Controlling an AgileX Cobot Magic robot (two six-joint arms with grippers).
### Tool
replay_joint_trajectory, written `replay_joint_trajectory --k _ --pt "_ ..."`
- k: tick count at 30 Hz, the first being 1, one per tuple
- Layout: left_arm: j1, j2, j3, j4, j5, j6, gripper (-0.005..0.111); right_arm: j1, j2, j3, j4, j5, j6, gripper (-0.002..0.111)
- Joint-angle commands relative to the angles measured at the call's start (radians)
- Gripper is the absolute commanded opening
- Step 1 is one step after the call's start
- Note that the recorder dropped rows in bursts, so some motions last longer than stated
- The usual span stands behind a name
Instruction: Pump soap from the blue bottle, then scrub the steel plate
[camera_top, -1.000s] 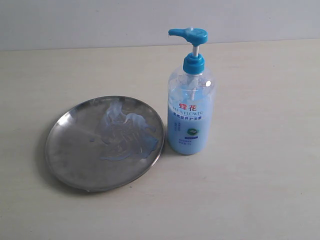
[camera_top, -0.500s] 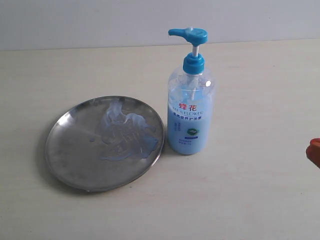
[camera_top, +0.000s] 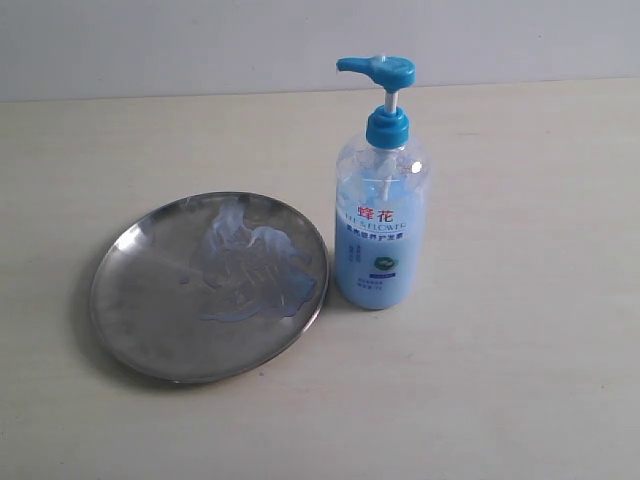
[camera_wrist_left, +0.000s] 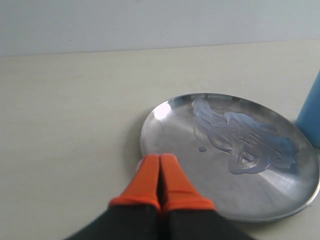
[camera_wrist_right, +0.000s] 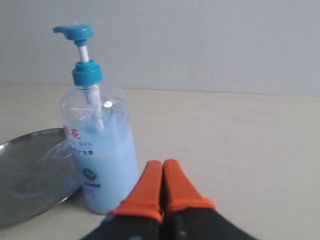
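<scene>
Soap (camera_top: 255, 270) smeared in glossy streaks across the steel plate (camera_top: 140, 300), toward its bottle side. Blue bottle (camera_top: 380, 250) upright, long axis vertical, just beside the plate's right rim. Left gripper (camera_wrist_left: 160, 158) pressed together, empty, tips at the plate's rim: likely the nearer arm for scrubbing. Right gripper (camera_wrist_right: 162, 163) likewise closed, empty, pointing just past the bottle's base.

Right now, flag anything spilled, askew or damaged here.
Only the soap stands out: a streaky smear inside the plate, none visibly on the table. The bottle stands upright beside it.
</scene>
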Motion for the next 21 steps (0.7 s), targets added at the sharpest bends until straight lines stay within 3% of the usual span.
replay_joint_trajectory --k 1,8,14,21 --pt "0.000 -0.004 0.003 -0.002 -0.013 0.005 0.000 -0.088 0.000 0.008 -0.007 -0.012 0.002 0.000" --pt "0.000 -0.004 0.003 -0.002 -0.013 0.005 0.000 -0.129 -0.011 0.063 -0.159 -0.053 0.100 0.000" --pt "0.000 -0.004 0.003 -0.002 -0.013 0.005 0.000 -0.140 -0.026 0.063 -0.160 -0.021 0.119 0.000" --pt "0.000 -0.004 0.003 -0.002 -0.013 0.005 0.000 -0.263 -0.026 0.063 0.046 -0.004 -0.125 0.000"
